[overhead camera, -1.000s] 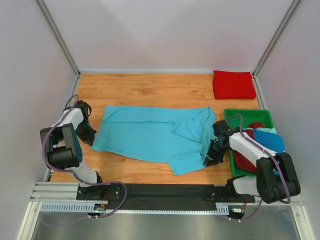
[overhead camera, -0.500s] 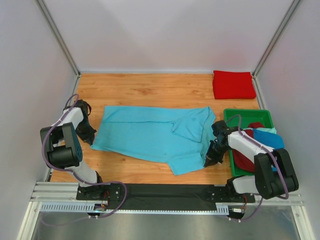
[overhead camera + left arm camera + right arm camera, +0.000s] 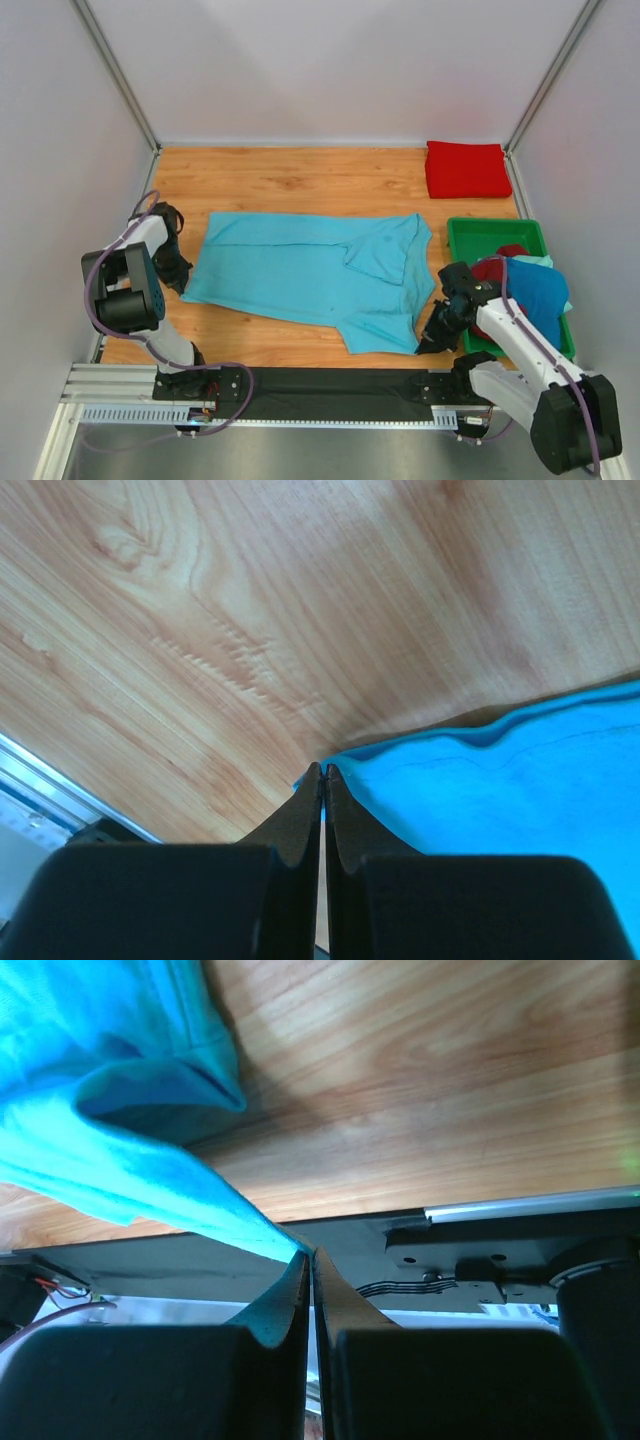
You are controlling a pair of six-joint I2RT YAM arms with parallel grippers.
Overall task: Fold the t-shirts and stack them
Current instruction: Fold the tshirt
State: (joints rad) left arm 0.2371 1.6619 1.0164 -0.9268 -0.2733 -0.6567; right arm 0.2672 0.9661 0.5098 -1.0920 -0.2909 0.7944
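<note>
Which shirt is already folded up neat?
The bright red t-shirt in the far right corner of the table, a tidy rectangle. The turquoise t-shirt lies spread out, and the other shirts sit crumpled in the green tray.

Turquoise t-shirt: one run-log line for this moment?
turquoise t-shirt: spread on table | left gripper: shut on its left corner | right gripper: shut on its near-right corner, raised | red t-shirt: folded, far right

Left of the black right claw, the t-shirt is plain light turquoise; the table is orange wood-grain. Right of it, the tray is green.
</note>
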